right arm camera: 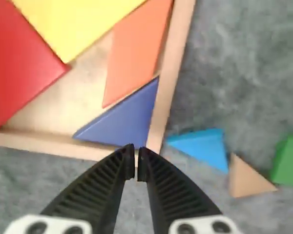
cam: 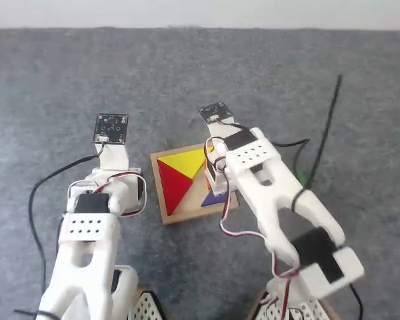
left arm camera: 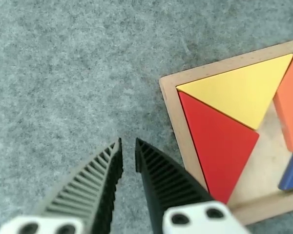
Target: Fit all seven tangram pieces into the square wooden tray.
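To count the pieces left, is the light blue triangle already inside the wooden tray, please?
No, the light blue triangle lies on the grey cloth outside the tray, beside a tan triangle.

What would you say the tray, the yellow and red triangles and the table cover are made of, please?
Tray: seemingly pale unpainted wood, faint grain on its rim. Yellow triangle and red triangle: probably wood too, under smooth matte paint; no grain shows. Table cover: grey felt or low carpet, judging by its fuzzy, mottled fibres.
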You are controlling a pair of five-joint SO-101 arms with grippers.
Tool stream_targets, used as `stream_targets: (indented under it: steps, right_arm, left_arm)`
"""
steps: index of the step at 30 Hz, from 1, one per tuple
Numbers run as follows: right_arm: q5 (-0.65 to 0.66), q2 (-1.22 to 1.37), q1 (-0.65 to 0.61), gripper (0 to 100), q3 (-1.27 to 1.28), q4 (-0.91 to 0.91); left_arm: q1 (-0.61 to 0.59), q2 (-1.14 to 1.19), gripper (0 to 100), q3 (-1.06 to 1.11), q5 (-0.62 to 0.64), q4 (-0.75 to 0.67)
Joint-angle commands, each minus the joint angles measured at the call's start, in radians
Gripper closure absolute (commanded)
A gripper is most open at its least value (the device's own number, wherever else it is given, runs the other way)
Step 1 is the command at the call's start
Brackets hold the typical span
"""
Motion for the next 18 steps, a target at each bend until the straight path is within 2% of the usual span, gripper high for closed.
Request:
stream_targets:
  steps: [1,5,7,13,16,18]
  right_arm:
    - [0.015,-0.133,-0.004,96.5,-0.021,0.010]
    - [0.018,-0.160,0.007,96.5,-0.020,-0.036]
    - [0.066,-0.160,0.051,96.5,-0.020,-0.033]
    - [0.394,-0.168,0.283,96.8,0.002,0.031]
    - [0.595,-0.165,0.361,96.5,0.035,0.074]
    - [0.675,-0.168,0.404,96.4,0.068,0.077]
  left_arm:
    - [0.000,-0.021,95,-0.018,-0.005,0.005]
    - [0.000,-0.021,95,-0.018,-0.005,0.005]
    - [0.000,-0.021,95,-0.018,-0.005,0.005]
    - [0.000,-0.021,95,-0.018,-0.005,0.005]
    - [0.000,-0.021,95,-0.018,-0.005,0.005]
    - [0.000,-0.021,95,-0.018,-0.003,0.005]
